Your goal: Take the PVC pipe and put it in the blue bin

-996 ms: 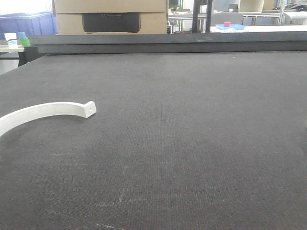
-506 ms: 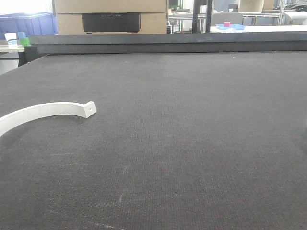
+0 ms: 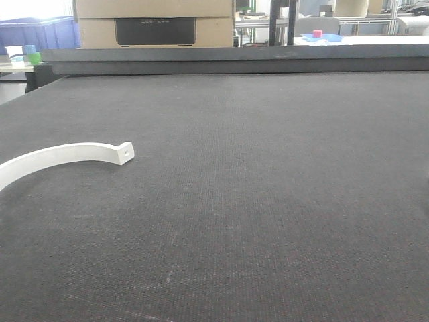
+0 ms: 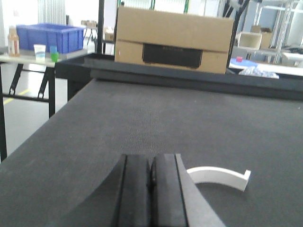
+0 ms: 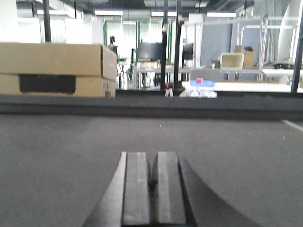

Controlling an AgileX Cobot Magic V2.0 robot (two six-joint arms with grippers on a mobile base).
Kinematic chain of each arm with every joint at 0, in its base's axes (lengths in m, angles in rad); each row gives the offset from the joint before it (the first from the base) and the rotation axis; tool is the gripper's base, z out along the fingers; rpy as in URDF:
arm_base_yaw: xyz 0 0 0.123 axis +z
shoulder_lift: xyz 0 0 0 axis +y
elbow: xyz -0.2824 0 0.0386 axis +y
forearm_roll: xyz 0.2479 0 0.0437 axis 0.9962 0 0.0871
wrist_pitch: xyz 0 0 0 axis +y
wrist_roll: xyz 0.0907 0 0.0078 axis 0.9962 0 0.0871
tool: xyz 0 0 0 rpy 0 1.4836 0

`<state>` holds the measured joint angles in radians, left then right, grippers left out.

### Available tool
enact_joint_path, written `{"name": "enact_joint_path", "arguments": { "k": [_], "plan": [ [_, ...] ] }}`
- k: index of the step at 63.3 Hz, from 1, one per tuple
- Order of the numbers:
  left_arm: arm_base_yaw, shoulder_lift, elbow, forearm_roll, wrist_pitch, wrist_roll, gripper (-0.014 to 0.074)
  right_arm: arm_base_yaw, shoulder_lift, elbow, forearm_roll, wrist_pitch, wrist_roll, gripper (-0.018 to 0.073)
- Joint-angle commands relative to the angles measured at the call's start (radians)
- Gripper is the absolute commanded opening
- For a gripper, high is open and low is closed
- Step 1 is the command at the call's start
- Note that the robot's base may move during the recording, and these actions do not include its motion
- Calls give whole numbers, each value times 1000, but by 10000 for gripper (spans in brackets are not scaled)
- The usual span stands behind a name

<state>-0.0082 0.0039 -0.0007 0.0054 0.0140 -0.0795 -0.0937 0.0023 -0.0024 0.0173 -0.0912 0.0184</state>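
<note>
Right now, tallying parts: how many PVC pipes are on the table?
1. The PVC pipe lies on the table's left side, ahead of the left gripper; none seem hidden.

Front view sits low over the desk [image 3: 268, 201], facing its far rim and a box [image 3: 214, 30]. Left wrist view looks forward from close behind the left tool [image 4: 150, 189]. Right wrist view does likewise behind the right tool [image 5: 152, 184]. All three share the box. Front and left wrist views share the pipe [image 3: 60, 154], ahead-right of the left tool.
</note>
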Motion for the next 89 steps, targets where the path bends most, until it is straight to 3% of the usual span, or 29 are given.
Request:
{"name": "enact_joint_path", "arguments": {
  "k": [1,6,15,30,37,52,64,77,89],
  "plan": [
    [2,-4,-57,6,-34,-1,-111,-4,-2,-46,-6,-14,-3,-169],
    [2,-4,-151,23,30,-1,-111,-4,-2,-145,-6,81,-3,-169],
    [2,12,-355,104,256,-1,-111,-4,16,-324,-6,257,-3,-169],
    [2,257,-625,72,576,-1,-111,-4,256,-588,1,572,-3,-169],
    [2,403,-704,70,665,-1,-111,-4,410,-660,1,674,-3,-169],
    [2,735,-764,50,683,-1,-111,-4,742,-720,3,867,-3,-169],
    [2,950,-764,46,652,-1,-111,-4,929,-720,5,901,-3,-169],
    [2,1107,-765,-47,657,-1,-111,-4,1101,-721,9,845,-3,-169],
    [2,1157,-773,-108,653,-1,-111,20,1265,-796,4,945,3,-149]
  ]
}}
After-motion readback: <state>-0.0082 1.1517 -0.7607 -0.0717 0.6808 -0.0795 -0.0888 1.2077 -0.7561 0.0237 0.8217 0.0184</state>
